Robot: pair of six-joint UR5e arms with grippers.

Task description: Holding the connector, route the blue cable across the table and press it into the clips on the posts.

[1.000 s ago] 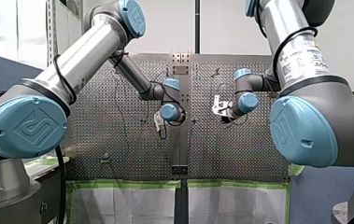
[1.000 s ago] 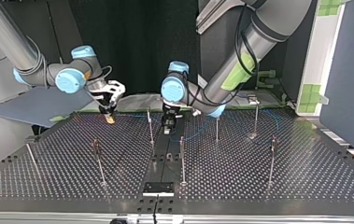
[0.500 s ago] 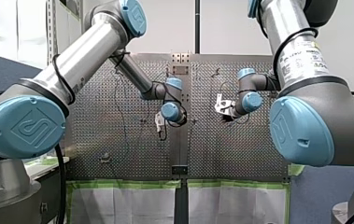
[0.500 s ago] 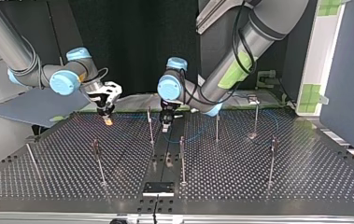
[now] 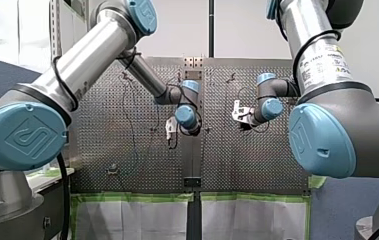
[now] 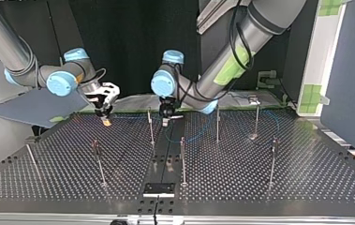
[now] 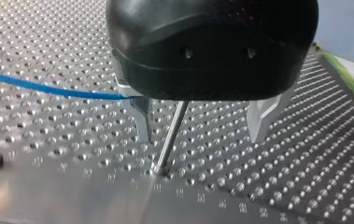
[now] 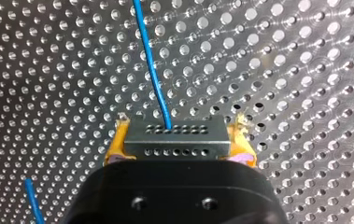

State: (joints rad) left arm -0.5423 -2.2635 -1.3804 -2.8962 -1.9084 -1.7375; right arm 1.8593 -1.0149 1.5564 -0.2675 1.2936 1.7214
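**Step in hand (judged):** seating the blue cable (image 8: 150,70) at a mid-table post (image 7: 170,140), with tension supplied from the connector end.

1. Right gripper (image 6: 105,118) — its yellow pads are closed on the two ends of the grey connector (image 8: 174,140). The cable leaves the connector's forward face and runs ahead over the perforated table (image 6: 269,192). Keep this hold square and pull only enough to take out slack. A hard pull would likely drag the cable out of line with the post.

2. Left gripper (image 7: 202,128) — its metal fingers are spread wide and hold nothing. The post rises in the gap, nearer the finger that the cable runs up to. Whether cable and finger touch cannot be told, and the clip is hidden by the gripper body. Centre the post in the gap before pressing, then bear down on the cable evenly.

**Pose:** in the top view my right arm enters at the left with its wrist bent. Its gripper points down and holds the connector just above the table, near the edge on the arms' side. My left arm enters at the right and reaches past the centre seam, with its gripper hanging down beside the post. The two grippers are near each other but apart.
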